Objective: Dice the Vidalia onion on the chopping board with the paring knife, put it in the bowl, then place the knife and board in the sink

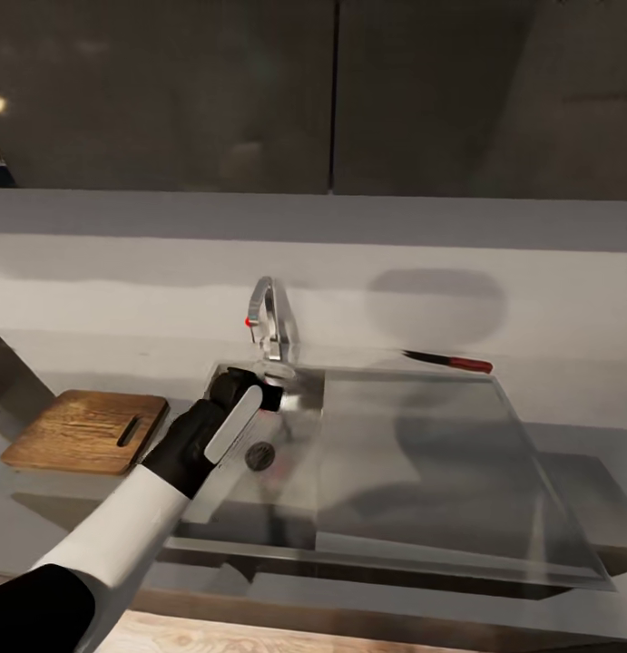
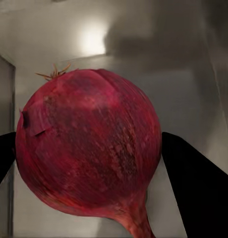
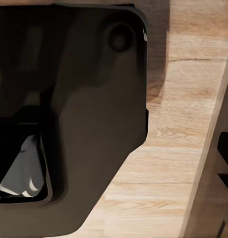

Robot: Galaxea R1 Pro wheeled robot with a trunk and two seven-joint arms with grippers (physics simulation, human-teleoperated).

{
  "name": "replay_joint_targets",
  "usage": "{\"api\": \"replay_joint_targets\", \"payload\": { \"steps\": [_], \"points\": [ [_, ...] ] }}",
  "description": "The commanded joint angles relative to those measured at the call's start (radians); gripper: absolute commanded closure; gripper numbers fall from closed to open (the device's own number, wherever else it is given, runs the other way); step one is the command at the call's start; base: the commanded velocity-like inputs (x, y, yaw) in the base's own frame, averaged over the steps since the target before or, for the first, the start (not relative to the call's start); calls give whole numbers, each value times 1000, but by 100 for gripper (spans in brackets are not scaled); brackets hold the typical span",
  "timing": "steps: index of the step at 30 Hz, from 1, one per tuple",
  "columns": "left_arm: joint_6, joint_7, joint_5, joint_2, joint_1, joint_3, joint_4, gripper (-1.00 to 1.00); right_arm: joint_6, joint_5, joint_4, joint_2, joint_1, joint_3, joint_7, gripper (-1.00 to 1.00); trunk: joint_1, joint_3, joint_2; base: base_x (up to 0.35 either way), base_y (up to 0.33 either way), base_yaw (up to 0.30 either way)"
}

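Note:
The Vidalia onion (image 2: 89, 148), dark pink-red with a dry root tuft, sits between the two black fingers (image 2: 193, 183) of my left gripper (image 1: 261, 396), which is shut on it. That gripper is down in the basin of the sink (image 1: 413, 453), just in front of the chrome tap (image 1: 272, 322) and above the round drain (image 1: 259, 455). The chopping board (image 1: 86, 431) lies on the countertop (image 1: 549, 363) left of the sink. The paring knife (image 1: 449, 361) with its red handle lies behind the drainboard. The bowl is out of view. A dark edge in the right wrist view may be a finger.
A tiny red knob (image 1: 249, 321) sticks out of the tap. A pale backsplash wall (image 1: 122, 299) rises behind the counter, with dark cabinets above. The right wrist view looks at a dark robot body part (image 3: 89, 109) over a wooden floor (image 3: 158, 188).

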Motion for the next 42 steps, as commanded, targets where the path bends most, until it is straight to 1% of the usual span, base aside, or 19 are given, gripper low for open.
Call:
{"api": "replay_joint_targets", "payload": {
  "steps": [1, 3, 5, 10, 12, 14, 16, 20, 25, 32, 38, 42],
  "points": [
    [2, 11, 19, 4, -1, 16, -8, 100, -4, -13, 0, 0, -1, 8, -2, -100, 1, 0, -2, 0, 0, 0],
    [4, 11, 21, 7, -1, 31, -18, 100, -4, -22, -1, -1, -1, 7, -2, -100, 1, 3, -2, 0, 0, 0],
    [5, 11, 23, 10, -1, 39, -25, 100, -5, -30, -2, -1, -1, 7, -3, -100, 1, 6, -2, 0, 0, 0],
    [6, 11, 24, 15, -1, 46, -29, 100, -9, -39, -6, 0, -1, 7, -4, -100, 1, 13, -2, 0, 0, 0],
    [7, 11, 24, 22, -1, 46, -31, 100, -10, -40, -6, 0, -1, 7, -4, -100, 1, 16, -2, 0, 0, 0],
    [8, 11, 25, 39, -1, 47, -34, 100, -11, -41, -7, 0, -1, 7, -4, -100, 1, 19, -2, 0, 0, 0],
    [8, 11, 26, 61, -1, 46, -47, 100, -12, -41, -7, 0, -1, 7, -4, -100, 1, 22, -2, 0, 0, 0],
    [9, 10, 27, 85, 0, 46, -66, 100, -12, -41, -7, 1, -1, 7, -4, -100, 1, 28, -2, 0, 0, 0],
    [9, 9, 27, 92, 1, 44, -72, 100, -17, -41, -7, -1, -1, 7, -4, -100, 1, 36, -2, -29, 0, 0],
    [7, 9, 27, 92, 1, 44, -88, 100, -38, -43, -5, -1, -1, 7, -4, -100, 1, 47, -2, -271, 24, 0],
    [7, 9, 27, 93, 1, 43, -129, 100, -39, -43, -5, -1, -1, 7, -4, -100, 1, 57, -2, -313, 121, 0],
    [7, 9, 27, 93, 1, 44, -163, 100, -39, -43, -5, -1, -1, 8, -4, -100, 1, 63, -2, -169, 233, 0]
  ]
}}
